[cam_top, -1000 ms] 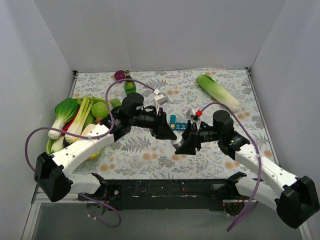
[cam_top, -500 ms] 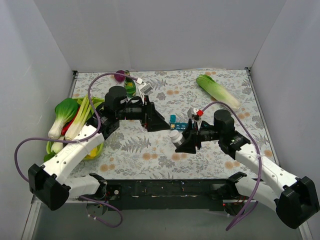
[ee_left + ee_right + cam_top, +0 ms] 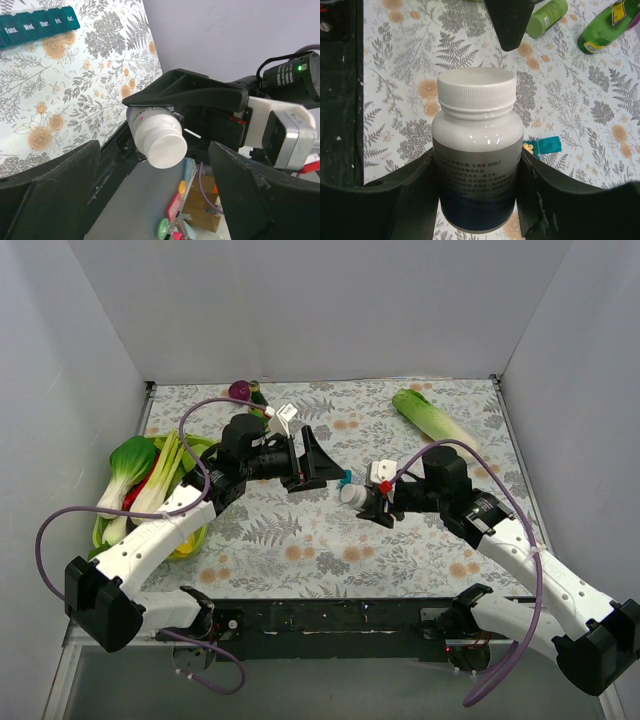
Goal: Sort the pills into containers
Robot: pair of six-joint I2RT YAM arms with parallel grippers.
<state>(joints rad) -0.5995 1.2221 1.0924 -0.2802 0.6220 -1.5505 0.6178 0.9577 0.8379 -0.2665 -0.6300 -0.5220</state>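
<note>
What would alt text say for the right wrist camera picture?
A white pill bottle, cap on, gripped by the right gripper over a floral cloth. Beyond lie two green bottles and part of a teal pill box.

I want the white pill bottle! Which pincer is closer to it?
Right. The right pincer is clamped around the white pill bottle; the left pincer hangs open facing its cap, not touching.
</note>
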